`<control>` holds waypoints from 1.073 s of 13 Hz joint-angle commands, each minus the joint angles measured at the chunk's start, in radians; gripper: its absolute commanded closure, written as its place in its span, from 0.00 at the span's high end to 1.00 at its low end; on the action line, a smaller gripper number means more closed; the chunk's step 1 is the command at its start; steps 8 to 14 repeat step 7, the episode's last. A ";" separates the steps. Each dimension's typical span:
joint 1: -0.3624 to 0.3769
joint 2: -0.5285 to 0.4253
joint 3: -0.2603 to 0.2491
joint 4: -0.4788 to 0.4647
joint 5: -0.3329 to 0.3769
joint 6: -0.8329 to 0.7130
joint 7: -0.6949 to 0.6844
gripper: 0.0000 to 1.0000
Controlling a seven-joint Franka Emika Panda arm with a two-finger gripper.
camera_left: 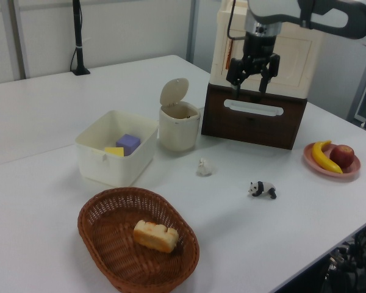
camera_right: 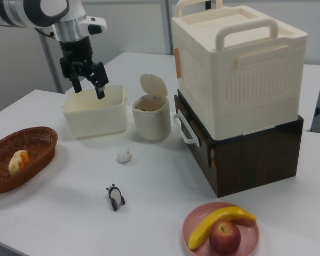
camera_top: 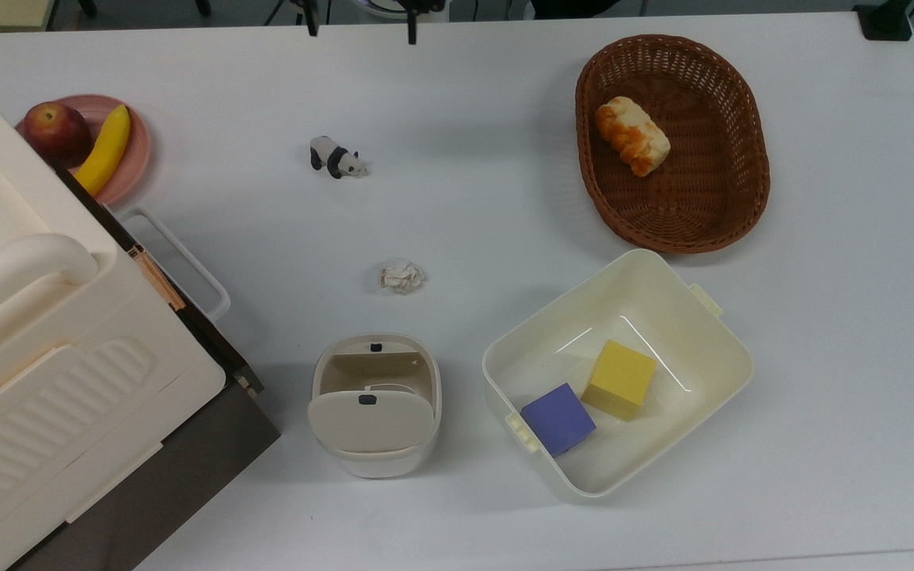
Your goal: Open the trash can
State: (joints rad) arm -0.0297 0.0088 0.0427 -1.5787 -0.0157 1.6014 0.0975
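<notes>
White rounded-rectangle plastic trash can (camera_top: 376, 406), smooth beige-grey hinged lid (camera_left: 173, 91) upright, on matte white counter (camera_top: 489, 198). Black two-finger claw (camera_left: 252, 77) aloft, fingers spread, empty.

The trash can (camera_top: 375, 404) (camera_left: 179, 125) (camera_right: 150, 116), a small white rounded bin, stood upright on the worktop (camera_top: 465, 198). Its beige-grey lid (camera_left: 173, 91) was raised on its hinge, the interior exposed. A dark button (camera_top: 376, 346) sat at the rim.
</notes>
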 commanded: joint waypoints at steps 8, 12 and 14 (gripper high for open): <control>0.050 -0.038 -0.067 -0.038 0.028 0.005 -0.025 1.00; 0.050 -0.038 -0.067 -0.038 0.028 0.005 -0.025 1.00; 0.050 -0.038 -0.067 -0.038 0.028 0.005 -0.025 1.00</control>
